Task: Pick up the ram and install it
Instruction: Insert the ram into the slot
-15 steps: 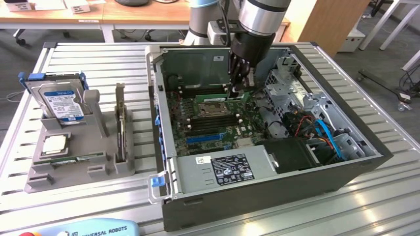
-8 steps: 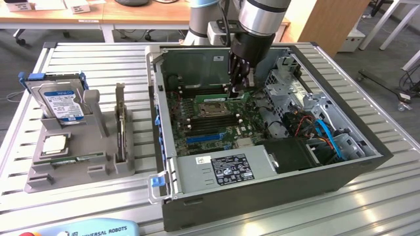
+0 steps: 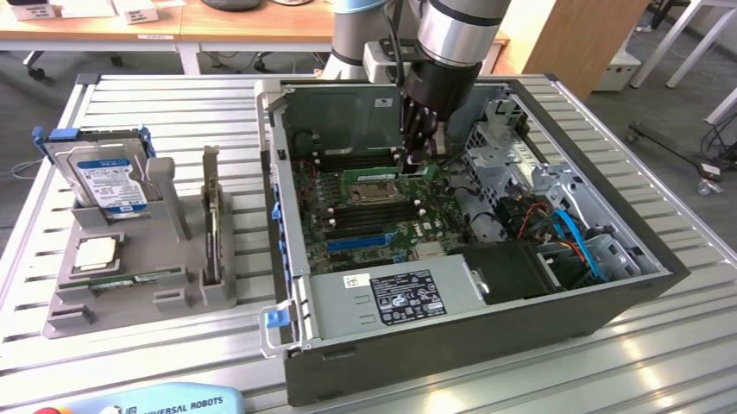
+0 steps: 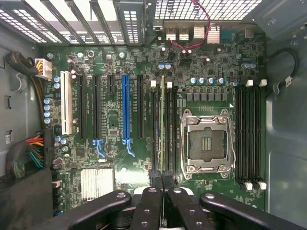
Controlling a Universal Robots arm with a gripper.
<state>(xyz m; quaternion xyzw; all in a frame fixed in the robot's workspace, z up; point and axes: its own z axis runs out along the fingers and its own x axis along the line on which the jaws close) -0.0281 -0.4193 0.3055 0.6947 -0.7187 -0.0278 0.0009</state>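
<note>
One blue teach pendant is seen at seven o'clock on the slatted desk, nearest the exterior camera. Behind it, one open computer case is laid on its side, with one grey parts holder set at its nine o'clock. In the holder are counted one hard drive standing upright, one processor lying flat, one other green memory stick lying flat and one dark expansion card stood on edge.

Inside the case, one CPU socket is shown on the motherboard, with one blue slot and one white slot to one side of it. One arm is seen reaching down into the case, at about one o'clock from the socket in the exterior view.

The jaws are closed on the ram. It is pinched by one end between the two jaws and seen edge-on, standing upright along a memory slot just beside the socket, between it and the blue slot. Whether it is seated cannot be told.

At twelve o'clock, wooden tables are seen in the background.
</note>
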